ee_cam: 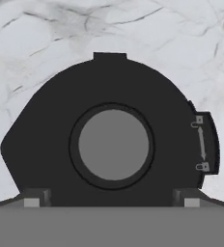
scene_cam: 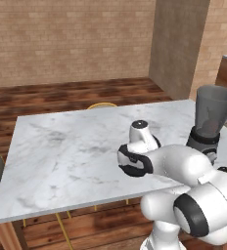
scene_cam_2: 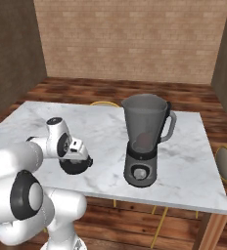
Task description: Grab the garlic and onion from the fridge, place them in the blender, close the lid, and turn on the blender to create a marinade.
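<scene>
The lid (ee_cam: pixel 111 140) lies flat on the marble surface (scene_cam: pixel 61 146), toward its near edge and well left of the blender (scene_cam_2: pixel 144 139). It is a black disc with a grey round centre, a small tab on its far rim and a latch-like fitting on one side. It looks stiff and light, thin enough that there is little height to catch. I would expect a smooth, slightly slick plastic, so a hold on the round centre seems safest, with the tab as a poorer second choice.

The pincer (ee_cam: pixel 109 200) is right over it, pointing straight down. Its two dark tips stand spread, one over each side of the disc near the rim. I cannot tell whether they touch it yet.

The jar stands open-mouthed near the surface's right end, with a reddish blur low inside that may be the onion (scene_cam_2: pixel 144 140). A yellow-rimmed chair (scene_cam_2: pixel 225 163) sits beyond the right edge.
</scene>
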